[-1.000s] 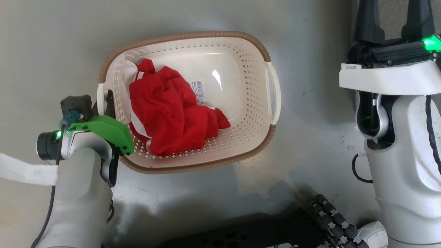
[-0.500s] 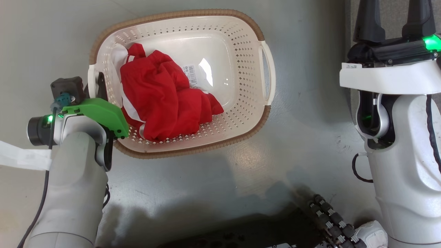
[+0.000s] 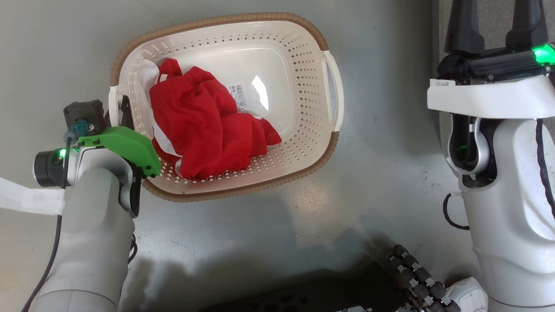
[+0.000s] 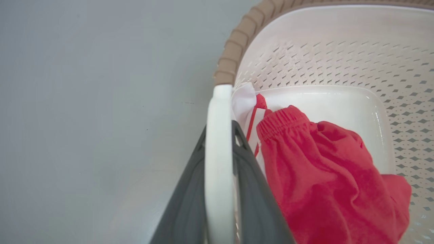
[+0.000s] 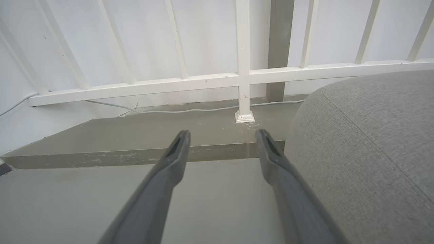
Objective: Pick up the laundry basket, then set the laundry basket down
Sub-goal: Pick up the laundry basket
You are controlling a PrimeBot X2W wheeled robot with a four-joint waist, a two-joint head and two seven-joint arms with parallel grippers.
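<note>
One-handed hold at the left gripper [image 4: 219, 134]: pinches the white side handle [image 4: 218, 101] of the laundry basket [image 3: 299, 52], one dark finger on each face, no gap showing. Carries a red garment [image 3: 204, 130] heaped toward the gripped end. Sits farther up and left in the head view than a second ago, and slightly larger, with the right arm unmoved in that view; reads as a real shift, not a camera move. Shows almost no further travel over the last half second. Treat the pick-up as not yet done and the lift off the grey floor [image 3: 390, 182] as next; raise slowly, expecting sag at the free end. Keeps the right gripper [image 5: 222, 133] spread, empty, well apart from the basket.
</note>
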